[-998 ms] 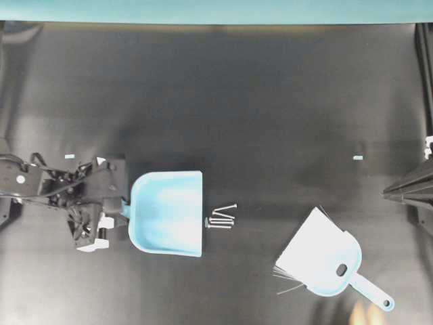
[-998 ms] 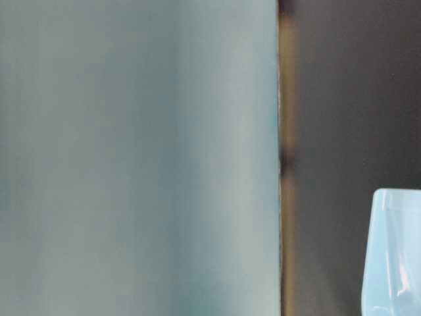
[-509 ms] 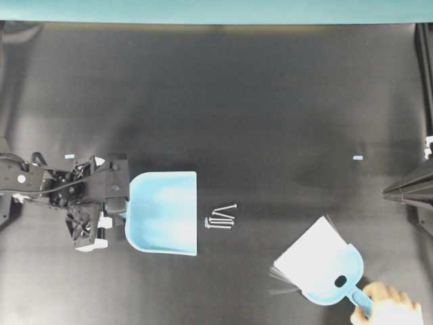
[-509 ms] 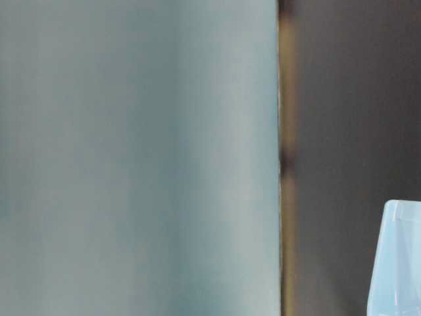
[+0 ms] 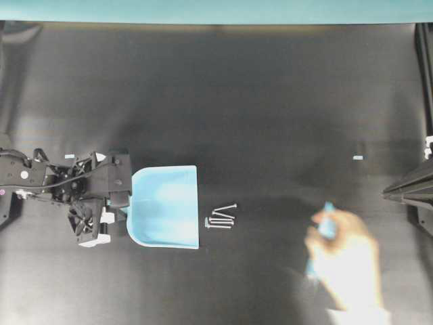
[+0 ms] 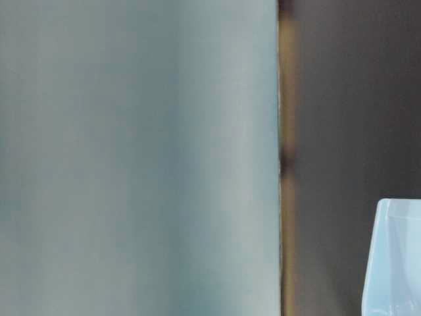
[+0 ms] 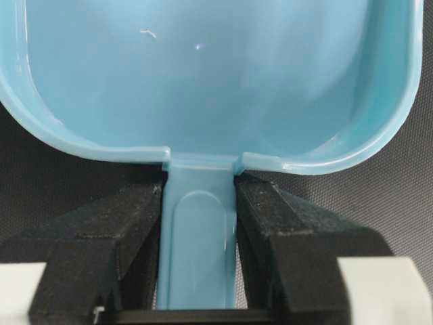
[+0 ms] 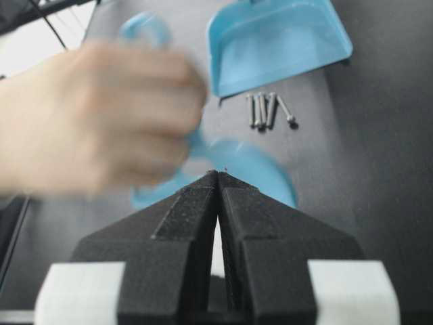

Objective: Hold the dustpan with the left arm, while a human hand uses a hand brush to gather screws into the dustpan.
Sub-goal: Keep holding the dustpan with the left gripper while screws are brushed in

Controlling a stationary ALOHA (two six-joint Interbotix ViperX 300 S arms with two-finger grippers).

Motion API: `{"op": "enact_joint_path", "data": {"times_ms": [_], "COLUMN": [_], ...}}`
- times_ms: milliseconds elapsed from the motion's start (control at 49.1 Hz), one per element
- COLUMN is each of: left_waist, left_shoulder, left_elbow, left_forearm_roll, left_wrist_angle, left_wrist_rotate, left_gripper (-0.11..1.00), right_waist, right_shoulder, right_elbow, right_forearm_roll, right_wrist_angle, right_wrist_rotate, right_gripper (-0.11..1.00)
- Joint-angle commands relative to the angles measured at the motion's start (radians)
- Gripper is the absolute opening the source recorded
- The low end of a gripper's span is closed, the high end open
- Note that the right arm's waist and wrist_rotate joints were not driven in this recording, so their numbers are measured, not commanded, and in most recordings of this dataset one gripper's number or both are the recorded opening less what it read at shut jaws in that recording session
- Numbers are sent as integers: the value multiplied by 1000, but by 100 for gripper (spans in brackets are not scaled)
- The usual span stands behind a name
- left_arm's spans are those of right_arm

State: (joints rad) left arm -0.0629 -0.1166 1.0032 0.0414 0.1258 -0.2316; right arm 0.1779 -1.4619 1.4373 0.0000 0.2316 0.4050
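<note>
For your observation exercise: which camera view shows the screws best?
The overhead view: the screws lie in a sharp cluster beside the dustpan's open edge. The right wrist view shows them a little larger but at a slant; the table-level and left wrist views miss them.

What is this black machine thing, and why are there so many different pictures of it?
It is a robot with two arms, and each picture comes from a different camera. One camera looks straight down at a black table. One sits low by the table and mostly sees a blurry wall. One rides on each arm's wrist.

The left gripper is the robot's pinching hand. It squeezes the handle of a light blue dustpan from both sides. Just beside the dustpan's open edge lie a few small silver screws, not yet swept in.

A person's hand, blurry because it is moving, holds a blue hand brush. The right gripper is pinched shut and holds nothing.
</note>
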Motion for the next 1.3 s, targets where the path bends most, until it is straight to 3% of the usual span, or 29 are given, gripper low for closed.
{"op": "enact_joint_path", "data": {"times_ms": [0, 306, 469, 591, 1283], "left_waist": [3, -2, -5, -3, 17], "left_shoulder": [2, 6, 14, 11, -8], "left_elbow": [-18, -23, -37, -43, -51], "left_forearm_roll": [5, 3, 5, 5, 5], "left_wrist_angle": [-6, 11, 78, 107, 100], "left_wrist_rotate": [2, 9, 12, 49, 74], "left_gripper": [29, 29, 29, 29, 29], "right_waist": [0, 0, 0, 0, 0], "right_shoulder": [5, 5, 5, 3, 5], "right_elbow": [-5, -5, -5, -5, -5], "right_forearm_roll": [-2, -2, 0, 0, 0], "right_wrist_angle": [-5, -5, -6, -5, -5], "right_wrist_rotate": [0, -2, 0, 0, 0], "right_gripper": [0, 0, 0, 0, 0]}}
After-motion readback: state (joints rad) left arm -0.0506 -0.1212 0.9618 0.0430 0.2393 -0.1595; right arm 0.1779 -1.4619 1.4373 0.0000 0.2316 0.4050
